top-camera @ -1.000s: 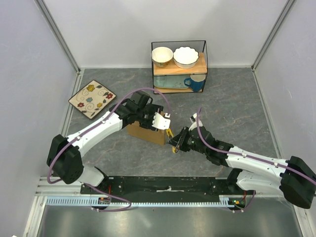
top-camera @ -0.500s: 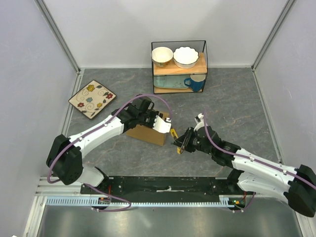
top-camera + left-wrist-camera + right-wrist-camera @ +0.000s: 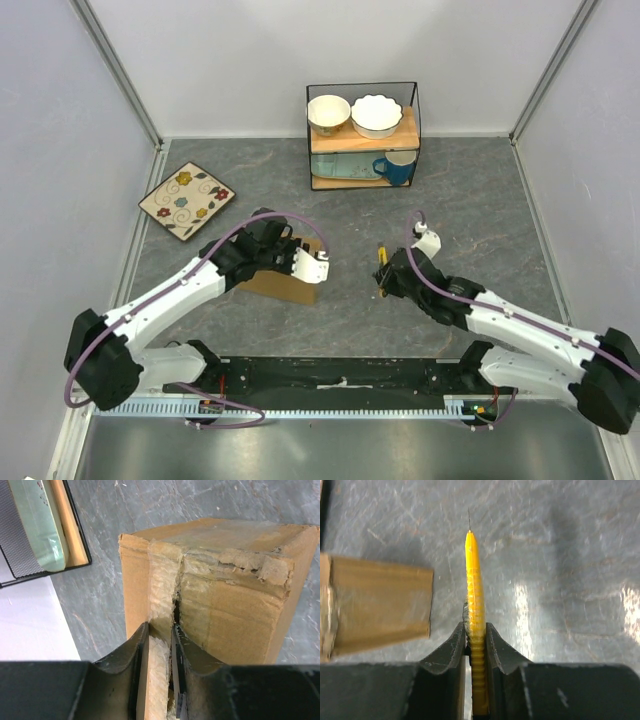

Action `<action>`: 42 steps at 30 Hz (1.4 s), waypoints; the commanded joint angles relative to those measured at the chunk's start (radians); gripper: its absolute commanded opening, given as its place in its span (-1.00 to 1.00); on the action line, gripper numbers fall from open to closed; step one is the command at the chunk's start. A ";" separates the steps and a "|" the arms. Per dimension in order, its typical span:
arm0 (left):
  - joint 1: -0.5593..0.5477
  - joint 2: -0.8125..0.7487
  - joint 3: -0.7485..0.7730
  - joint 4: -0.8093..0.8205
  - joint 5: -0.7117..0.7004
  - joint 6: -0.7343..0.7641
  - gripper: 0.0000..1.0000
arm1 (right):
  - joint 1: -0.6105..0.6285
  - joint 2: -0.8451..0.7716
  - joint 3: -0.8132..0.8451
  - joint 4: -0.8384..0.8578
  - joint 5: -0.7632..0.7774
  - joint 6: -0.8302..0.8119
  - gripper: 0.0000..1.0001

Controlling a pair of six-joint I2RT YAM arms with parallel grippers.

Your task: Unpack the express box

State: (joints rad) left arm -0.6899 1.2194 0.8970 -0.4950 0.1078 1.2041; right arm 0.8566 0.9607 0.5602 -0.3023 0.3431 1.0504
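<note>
**Top external view**
- The express box [image 3: 280, 283]: set on the grey table [image 3: 470, 220], left of centre, and half covered by the left arm. Its long axis appears to run left to right, with one short end turned right, toward the right arm.
- Left gripper [image 3: 305, 265]: placed over the right end of the box. Its jaws cannot be made out from here.
- Right gripper [image 3: 383, 280]: right of the box and clear of it, with a yellow utility knife [image 3: 382, 258] held in it. The knife's tip is pointed toward the far side.
- Wire rack [image 3: 405, 130]: at the far edge, loaded with two bowls [image 3: 328, 112] and a blue mug [image 3: 397, 168].
- Flowered plate [image 3: 186, 200]: far left.

**Left wrist view**
- The box [image 3: 230, 610] is seen end-on, with its length running away from the camera. A taped seam, torn and split, is shown down the facing side.
- The left gripper [image 3: 159, 630] is drawn narrow. A strip of taped cardboard beside the split is pinched between the fingers [image 3: 137, 647].
- A rack shelf [image 3: 67, 520] is seen at upper left.

**Right wrist view**
- The right gripper [image 3: 476, 627] is clamped on the knife [image 3: 474, 575], which is held edge-on with its thin blade tip directed away.
- One end of the box [image 3: 380, 602] is seen at left, apart from the knife.
</note>
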 commanded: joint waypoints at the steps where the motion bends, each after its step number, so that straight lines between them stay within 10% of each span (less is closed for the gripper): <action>1: -0.014 -0.073 -0.030 -0.131 -0.031 -0.080 -0.45 | -0.019 0.113 0.096 0.083 0.180 -0.088 -0.81; 8: -0.030 -0.100 -0.058 -0.160 -0.036 -0.110 -0.45 | -0.050 0.194 0.084 0.149 0.301 -0.122 -0.45; 13: -0.036 -0.103 -0.061 -0.165 -0.040 -0.149 -0.45 | -0.050 0.197 0.087 0.131 0.346 -0.124 0.96; 19: -0.049 -0.089 -0.061 -0.163 -0.066 -0.204 -0.45 | -0.050 0.101 0.061 0.152 0.278 -0.144 0.96; 24: -0.053 -0.044 -0.020 -0.160 -0.088 -0.273 -0.46 | -0.034 0.016 -0.066 0.486 0.013 -0.245 0.96; 42: -0.111 -0.014 0.048 -0.169 -0.105 -0.351 -0.56 | 0.053 0.464 -0.005 0.997 -0.202 -0.061 0.97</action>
State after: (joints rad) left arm -0.7860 1.2140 0.9432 -0.5987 -0.0319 0.9112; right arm 0.9062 1.3972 0.5461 0.4648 0.2050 0.9031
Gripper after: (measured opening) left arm 0.250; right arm 0.982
